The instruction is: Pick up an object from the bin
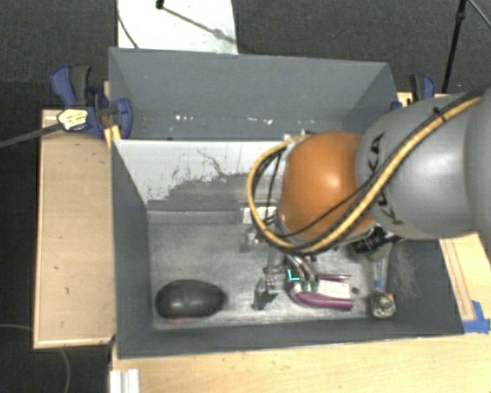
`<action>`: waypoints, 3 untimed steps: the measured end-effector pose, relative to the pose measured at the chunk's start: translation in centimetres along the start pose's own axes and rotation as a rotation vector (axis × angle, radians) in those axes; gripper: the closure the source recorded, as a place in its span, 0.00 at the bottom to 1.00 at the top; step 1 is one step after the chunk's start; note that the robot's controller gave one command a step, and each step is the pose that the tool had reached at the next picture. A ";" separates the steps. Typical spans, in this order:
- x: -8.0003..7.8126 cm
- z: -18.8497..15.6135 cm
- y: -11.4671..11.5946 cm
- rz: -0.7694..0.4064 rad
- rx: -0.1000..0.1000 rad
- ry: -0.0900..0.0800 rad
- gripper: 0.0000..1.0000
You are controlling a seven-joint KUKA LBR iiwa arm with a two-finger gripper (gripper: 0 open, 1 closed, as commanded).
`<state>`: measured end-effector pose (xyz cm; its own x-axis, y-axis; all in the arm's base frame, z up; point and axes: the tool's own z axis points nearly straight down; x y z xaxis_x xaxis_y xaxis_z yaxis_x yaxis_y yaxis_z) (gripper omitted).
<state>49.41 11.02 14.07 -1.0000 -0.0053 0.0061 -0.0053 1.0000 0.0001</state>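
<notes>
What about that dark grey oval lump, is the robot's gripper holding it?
No, the dark grey oval lump lies by itself on the bin floor, left of the gripper and apart from it.

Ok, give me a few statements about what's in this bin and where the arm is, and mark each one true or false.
1. A dark oval object lies on the floor of the bin, at the view's lower left. True.
2. A purple object lies left of the dark oval object. False: it lies to its right, close beside the gripper.
3. The arm reaches in from the view's right. True.
4. The gripper is lifting the dark oval object. False: that object rests on the floor, apart from the gripper, to its left.
</notes>
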 end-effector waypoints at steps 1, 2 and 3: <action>0.5 7.0 5.9 -0.219 -0.002 -0.010 0.00; 0.2 6.8 5.6 -0.208 0.001 -0.015 1.00; 0.1 -1.5 5.7 -0.165 -0.002 -0.016 1.00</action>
<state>49.25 16.69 15.56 -0.9856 -0.1691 -0.0098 -0.1691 0.9856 0.0020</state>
